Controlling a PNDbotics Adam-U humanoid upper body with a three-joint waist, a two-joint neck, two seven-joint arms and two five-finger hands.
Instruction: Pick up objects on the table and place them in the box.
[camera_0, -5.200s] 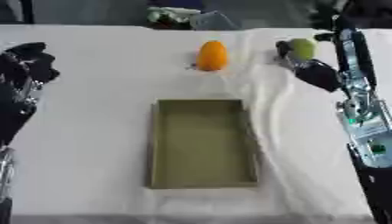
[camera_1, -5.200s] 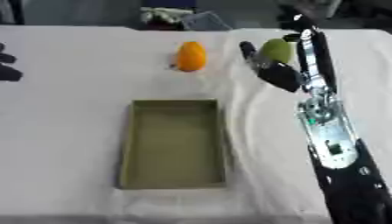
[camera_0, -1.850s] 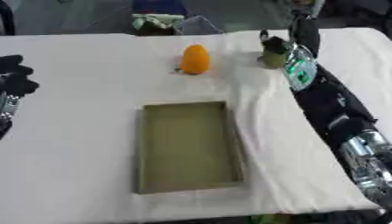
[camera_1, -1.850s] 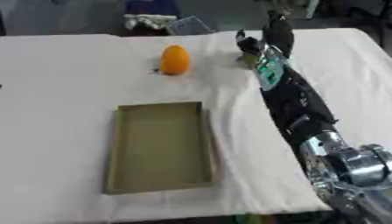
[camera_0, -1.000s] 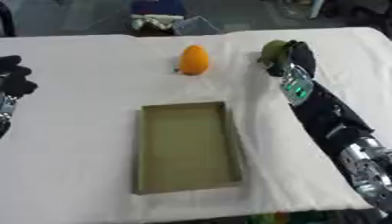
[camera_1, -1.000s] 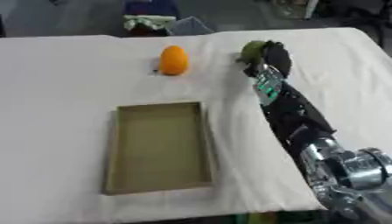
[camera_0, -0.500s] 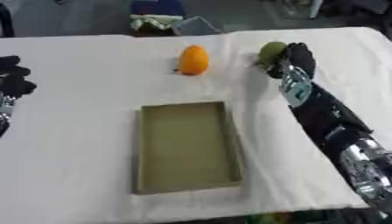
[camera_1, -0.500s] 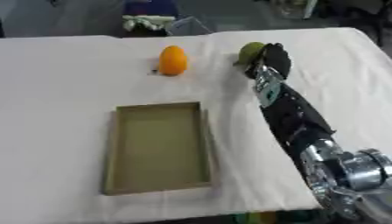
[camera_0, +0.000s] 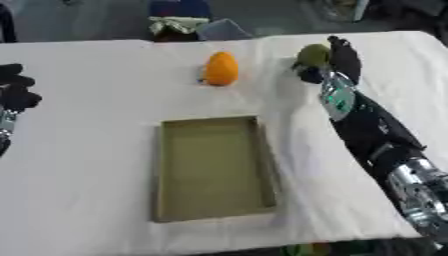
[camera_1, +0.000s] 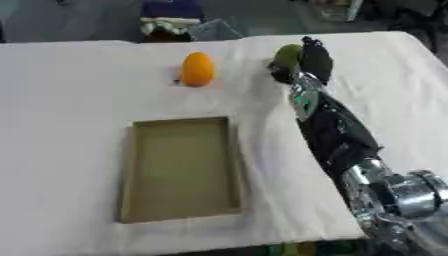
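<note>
Box (camera_0: 213, 167), one orange fruit (camera_0: 220, 69), one green fruit (camera_0: 311, 54)

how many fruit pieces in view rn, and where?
2. The orange fruit sits on the white cloth beyond the box, which holds nothing. The green fruit is at the far right, in the right hand. Clutter past the table is too unclear to count.

Two fruits (camera_0: 220, 69) behind the box (camera_0: 213, 167)
</note>
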